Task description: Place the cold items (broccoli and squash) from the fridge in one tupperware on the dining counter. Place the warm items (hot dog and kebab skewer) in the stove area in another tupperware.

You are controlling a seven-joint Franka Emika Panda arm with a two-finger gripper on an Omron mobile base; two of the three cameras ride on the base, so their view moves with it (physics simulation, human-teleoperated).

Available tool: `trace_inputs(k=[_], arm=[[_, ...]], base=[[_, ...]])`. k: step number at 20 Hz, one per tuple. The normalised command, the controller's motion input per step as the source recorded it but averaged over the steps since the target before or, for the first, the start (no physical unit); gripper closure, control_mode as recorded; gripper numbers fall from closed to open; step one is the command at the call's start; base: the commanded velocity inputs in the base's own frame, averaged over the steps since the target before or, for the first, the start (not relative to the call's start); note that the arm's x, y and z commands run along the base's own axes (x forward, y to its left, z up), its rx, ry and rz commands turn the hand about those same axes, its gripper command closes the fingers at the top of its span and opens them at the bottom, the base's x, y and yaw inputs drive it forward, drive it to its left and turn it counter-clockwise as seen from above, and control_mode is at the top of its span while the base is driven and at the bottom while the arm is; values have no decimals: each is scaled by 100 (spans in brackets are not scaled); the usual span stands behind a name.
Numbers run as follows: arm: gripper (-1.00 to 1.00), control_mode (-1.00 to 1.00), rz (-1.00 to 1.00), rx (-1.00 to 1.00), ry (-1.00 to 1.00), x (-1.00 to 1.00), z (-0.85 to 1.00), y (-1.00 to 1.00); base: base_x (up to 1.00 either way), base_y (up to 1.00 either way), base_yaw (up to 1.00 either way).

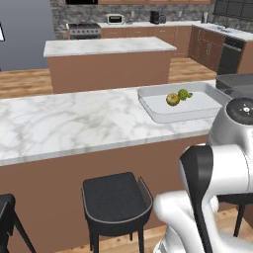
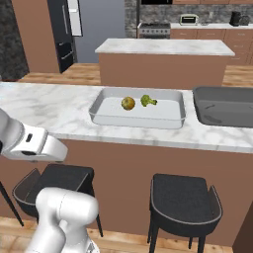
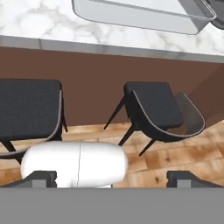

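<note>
Cold half looks done: squash [image 2: 128, 103] and broccoli [image 2: 147, 101] sit side by side in the clear tupperware [image 2: 101, 112] on the dining counter [image 2: 44, 108]. Fingers [image 3: 112, 178] are spread wide, holding nothing. Next it'd need to head for the far stove area [image 2: 154, 29]; the dark tupperware [image 2: 202, 116] is waiting just right.

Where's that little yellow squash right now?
The squash lies in the clear tray on the long marble counter, just left of the broccoli in the right base view; the dark grey tray sits further right.
</note>
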Motion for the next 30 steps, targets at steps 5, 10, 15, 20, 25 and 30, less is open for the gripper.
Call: trace_inputs(k=[5,10,15,20,25,30], arm=[[-100,100,0,0,0,0,0,0],[-100,100,0,0,0,0,0,0],[-100,100,0,0,0,0,0,0],[-100,100,0,0,0,0,0,0],[-100,100,0,0,0,0,0,0],[-100,100,0,0,0,0,0,0]], base=[[-27,-86,-15],[-18,-100,-25],[-44,-100,-26],[-3,-100,-15],[63,-100,0],[77,-100,0]])
